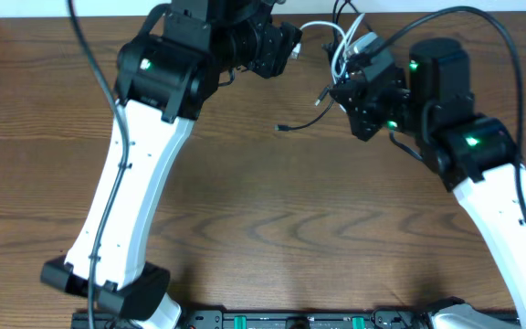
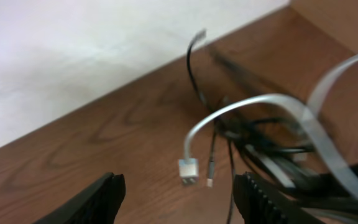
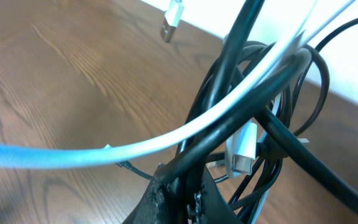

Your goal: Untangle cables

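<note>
A tangle of black cable [image 1: 310, 119] and white cable [image 1: 336, 53] hangs from my right gripper above the far middle of the wooden table. My right gripper [image 1: 345, 91] is shut on a bundle of black cable [image 3: 253, 99], with the white cable [image 3: 166, 137] draped across it and a white plug [image 3: 244, 149] hanging behind. My left gripper [image 1: 290, 46] is open and empty just left of the tangle. In the left wrist view the white cable [image 2: 229, 115] arcs down to a white plug [image 2: 188, 171] between the open fingers [image 2: 179, 199], and the black cable [image 2: 194, 74] rises behind.
A white wall [image 2: 73, 50] runs along the table's far edge. The wooden table [image 1: 272, 219] stretches toward the front. The arm bases [image 1: 290, 320] stand at the front edge. Thick black arm wiring [image 1: 510, 55] loops over the right arm.
</note>
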Action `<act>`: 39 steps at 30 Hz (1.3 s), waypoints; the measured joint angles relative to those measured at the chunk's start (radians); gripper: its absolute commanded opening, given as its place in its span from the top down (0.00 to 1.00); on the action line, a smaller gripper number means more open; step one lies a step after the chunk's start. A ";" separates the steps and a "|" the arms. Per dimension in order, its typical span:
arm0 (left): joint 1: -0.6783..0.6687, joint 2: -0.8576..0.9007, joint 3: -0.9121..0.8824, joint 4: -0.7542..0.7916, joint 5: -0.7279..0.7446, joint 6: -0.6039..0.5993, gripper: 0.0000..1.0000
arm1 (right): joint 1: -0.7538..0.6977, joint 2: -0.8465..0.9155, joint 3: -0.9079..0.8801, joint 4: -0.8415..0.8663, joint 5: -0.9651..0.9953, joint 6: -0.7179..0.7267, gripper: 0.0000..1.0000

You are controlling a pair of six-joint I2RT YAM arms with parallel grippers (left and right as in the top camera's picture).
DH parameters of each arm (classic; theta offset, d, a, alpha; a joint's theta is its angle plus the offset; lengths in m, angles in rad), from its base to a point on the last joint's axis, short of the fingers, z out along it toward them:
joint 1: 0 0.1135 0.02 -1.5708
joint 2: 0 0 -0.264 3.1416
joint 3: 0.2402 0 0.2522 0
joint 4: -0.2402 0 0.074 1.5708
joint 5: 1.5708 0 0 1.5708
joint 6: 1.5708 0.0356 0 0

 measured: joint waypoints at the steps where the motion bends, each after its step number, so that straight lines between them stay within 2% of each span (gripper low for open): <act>1: 0.002 0.013 0.000 0.000 0.022 0.010 0.40 | -0.008 -0.020 0.000 0.001 -0.013 -0.006 0.99; 11: 0.006 0.066 0.000 0.000 0.132 0.070 0.39 | -0.145 -0.153 0.000 0.029 -0.237 -0.032 0.99; 19: 0.007 0.066 0.000 0.003 0.211 0.104 0.39 | -0.156 -0.149 0.000 0.029 -0.365 -0.036 0.99; 23: 0.021 0.066 0.000 0.007 0.267 0.122 0.35 | -0.156 -0.149 0.000 0.029 -0.399 -0.037 0.99; 33: 0.106 0.066 0.000 0.009 0.463 0.145 0.36 | -0.156 -0.149 0.000 0.032 -0.443 -0.042 0.99; 39: 0.103 0.066 0.000 0.010 0.598 0.171 0.35 | -0.156 -0.149 0.000 0.043 -0.444 -0.044 0.99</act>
